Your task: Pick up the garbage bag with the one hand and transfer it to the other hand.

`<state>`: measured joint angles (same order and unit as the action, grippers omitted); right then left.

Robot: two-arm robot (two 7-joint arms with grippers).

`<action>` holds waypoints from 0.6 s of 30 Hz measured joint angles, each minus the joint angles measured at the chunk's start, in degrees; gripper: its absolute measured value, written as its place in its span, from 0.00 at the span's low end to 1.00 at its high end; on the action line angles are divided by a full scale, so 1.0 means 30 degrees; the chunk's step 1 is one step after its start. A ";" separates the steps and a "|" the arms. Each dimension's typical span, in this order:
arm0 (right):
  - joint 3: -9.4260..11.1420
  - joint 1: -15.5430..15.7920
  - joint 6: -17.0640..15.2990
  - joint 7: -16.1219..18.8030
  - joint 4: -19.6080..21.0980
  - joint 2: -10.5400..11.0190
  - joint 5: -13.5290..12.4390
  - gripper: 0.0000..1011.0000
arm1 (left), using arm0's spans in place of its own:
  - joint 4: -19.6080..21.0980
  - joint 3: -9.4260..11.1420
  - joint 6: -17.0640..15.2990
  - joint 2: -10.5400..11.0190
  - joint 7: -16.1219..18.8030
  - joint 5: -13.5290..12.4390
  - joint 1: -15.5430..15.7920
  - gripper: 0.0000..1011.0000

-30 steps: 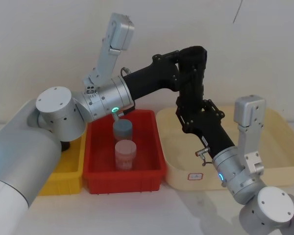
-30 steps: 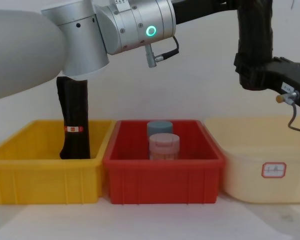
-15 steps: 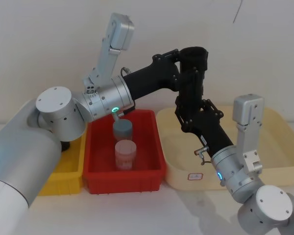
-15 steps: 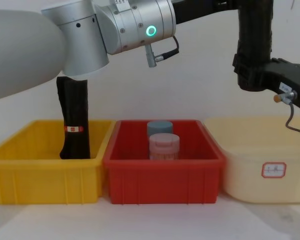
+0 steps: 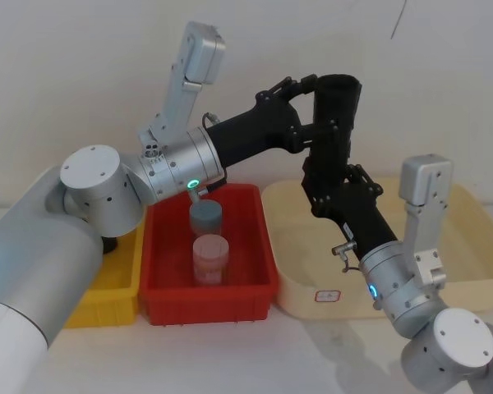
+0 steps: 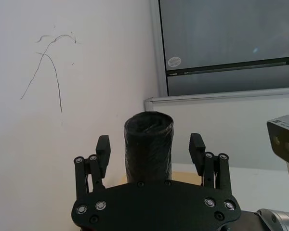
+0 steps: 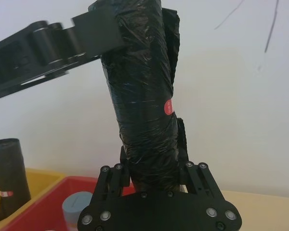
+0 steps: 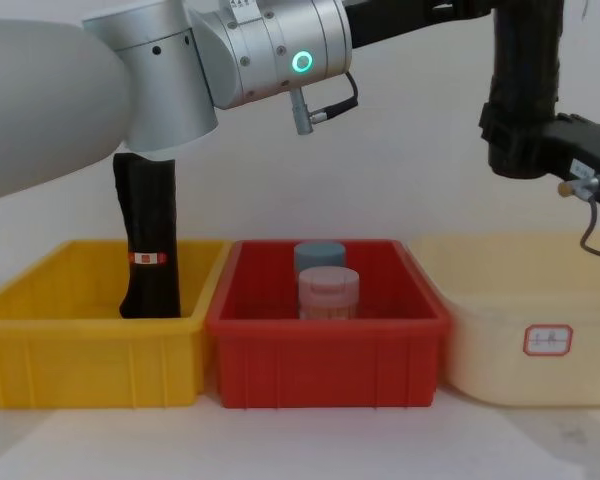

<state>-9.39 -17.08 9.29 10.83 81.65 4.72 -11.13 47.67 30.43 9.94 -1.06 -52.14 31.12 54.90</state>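
Clamping lower end of one bag (image 5: 337,107), right pincer (image 7: 151,166), left pincer (image 6: 149,144) spread, gaps either side of bag's top, two jars (image 5: 210,256) well below.

The left arm (image 5: 177,168) reaches forward and across at height. The left gripper (image 6: 150,144) has its jaws spread, one finger on each side of the upper end of the garbage bag (image 7: 142,96) (the left wrist view shows a gap beside each finger). The right arm (image 5: 394,283) angles up from the lower right. The right gripper (image 7: 151,156) points roughly level, jaws clamped on the roll's lower end.
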 joint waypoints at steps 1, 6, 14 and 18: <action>0.0046 0.0001 -0.0012 -0.0018 0.0011 -0.0014 -0.0015 0.52 | -0.0001 -0.0001 0.0000 -0.0001 0.0001 -0.0001 0.0000 0.99; 0.0351 -0.0013 -0.0152 -0.0217 0.0076 -0.0060 -0.0144 0.52 | -0.0001 -0.0001 0.0000 0.0000 0.0000 -0.0001 0.0000 0.99; 0.0856 0.0031 -0.0319 -0.0434 0.0120 -0.0002 -0.0206 0.51 | -0.0001 -0.0001 0.0000 0.0000 0.0001 -0.0001 0.0001 0.99; 0.1006 0.0101 -0.0390 -0.0535 0.0117 0.0078 -0.0131 0.51 | 0.0000 -0.0001 0.0000 0.0000 0.0001 -0.0002 0.0000 0.99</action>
<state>-6.37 -16.77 8.12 9.22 82.00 4.95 -11.52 47.67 30.43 9.94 -1.06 -52.13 31.11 54.90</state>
